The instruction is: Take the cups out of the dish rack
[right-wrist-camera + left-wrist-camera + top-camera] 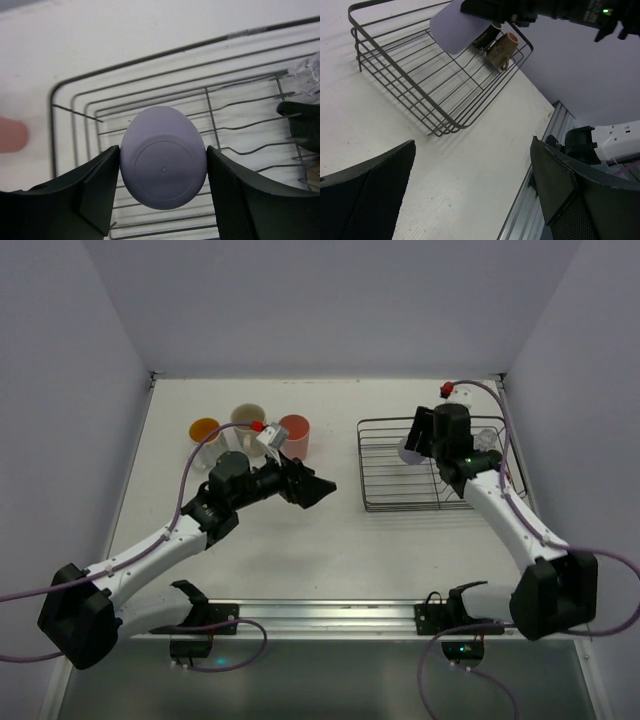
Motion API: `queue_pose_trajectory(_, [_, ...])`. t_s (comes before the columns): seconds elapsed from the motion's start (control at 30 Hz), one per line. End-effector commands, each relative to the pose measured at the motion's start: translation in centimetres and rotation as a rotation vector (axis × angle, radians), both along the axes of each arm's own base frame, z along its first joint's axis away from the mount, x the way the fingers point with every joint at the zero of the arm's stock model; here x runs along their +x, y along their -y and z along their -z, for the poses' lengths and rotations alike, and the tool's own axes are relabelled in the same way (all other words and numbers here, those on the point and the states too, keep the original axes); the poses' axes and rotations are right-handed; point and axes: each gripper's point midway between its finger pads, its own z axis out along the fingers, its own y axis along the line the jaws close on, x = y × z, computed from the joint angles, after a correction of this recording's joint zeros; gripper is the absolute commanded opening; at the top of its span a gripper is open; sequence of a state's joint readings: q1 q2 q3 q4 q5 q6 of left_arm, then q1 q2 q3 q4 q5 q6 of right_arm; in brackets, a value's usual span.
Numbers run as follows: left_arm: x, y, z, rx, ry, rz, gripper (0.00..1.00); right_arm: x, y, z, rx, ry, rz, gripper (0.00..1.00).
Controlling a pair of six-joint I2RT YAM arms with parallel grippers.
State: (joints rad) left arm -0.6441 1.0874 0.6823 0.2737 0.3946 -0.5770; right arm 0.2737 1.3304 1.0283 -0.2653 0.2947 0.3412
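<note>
The dark wire dish rack (385,502) stands right of centre; it also shows in the left wrist view (400,67) and the right wrist view (75,100). My right gripper (162,172) is shut on the lavender cup (164,162), held above the rack's left part; the cup also shows in the top view (410,450) and the left wrist view (455,27). A small brown cup (503,47) lies in the rack. A clear glass (487,437) stands at its right end. The orange-inside cup (205,430), cream mug (247,418) and salmon-red cup (294,433) stand on the table at back left. My left gripper (322,490) is open and empty.
The white table (330,550) ends in a metal rail (320,615) along its near edge, also in the left wrist view (540,165). Grey walls close in the back and both sides. A red fitting (446,390) sits at the back right.
</note>
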Motion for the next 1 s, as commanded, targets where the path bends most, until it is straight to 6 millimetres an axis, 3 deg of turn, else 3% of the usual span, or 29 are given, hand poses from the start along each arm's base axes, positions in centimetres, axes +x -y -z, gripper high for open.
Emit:
queue_pose_trajectory(0.0, [0.1,1.6,-3.4,-0.118,0.036,0.049,0.99,-1.6,-2.7,-6.4,0.214,0.226,-0.104,0.33])
queue_pose_trajectory(0.03, [0.2,2.0,-4.0,-0.142,0.044,0.057,0.99,-2.6,-3.4,-8.8,0.268,0.298,-0.148,0.33])
queue_pose_trajectory(0.1, [0.2,2.6,-4.2,-0.171,0.024,0.079,0.97,-4.4,-5.8,-9.2,0.389,0.297,-0.258,0.32])
queue_pose_trajectory(0.17, [0.7,3.2,-4.8,-0.199,0.030,0.083,0.95,-6.7,-8.1,-11.4,0.527,0.333,-0.382,0.32])
queue_pose_trajectory(0.2, [0.6,3.5,-5.0,-0.214,0.019,0.099,0.94,-7.4,-8.8,-11.5,0.573,0.340,-0.419,0.31])
queue_pose_trajectory(0.27, [0.9,3.9,-5.6,-0.241,0.032,0.103,0.91,-9.8,-10.8,-14.2,0.707,0.389,-0.556,0.31])
queue_pose_trajectory(0.4, [0.9,4.5,-6.8,-0.296,0.034,0.129,0.88,-11.8,-12.6,-14.7,0.822,0.369,-0.677,0.31])
queue_pose_trajectory(0.7, [0.7,5.1,-7.5,-0.355,0.049,0.162,0.79,-12.4,-14.6,-12.8,0.949,0.269,-0.757,0.31])
queue_pose_trajectory(0.77, [0.5,4.9,-8.3,-0.383,0.073,0.155,0.69,-12.1,-15.2,-12.1,0.968,0.241,-0.757,0.31])
queue_pose_trajectory(0.87, [0.9,4.4,-9.1,-0.402,0.092,0.117,0.39,-11.6,-15.7,-11.1,0.991,0.210,-0.746,0.31])
queue_pose_trajectory(0.9, [1.1,4.3,-9.3,-0.403,0.103,0.097,0.16,-11.6,-15.8,-10.7,0.999,0.201,-0.741,0.33])
queue_pose_trajectory(0.97, [1.4,3.9,-9.6,-0.396,0.110,0.067,0.02,-11.2,-15.8,-10.3,1.002,0.196,-0.726,0.40])
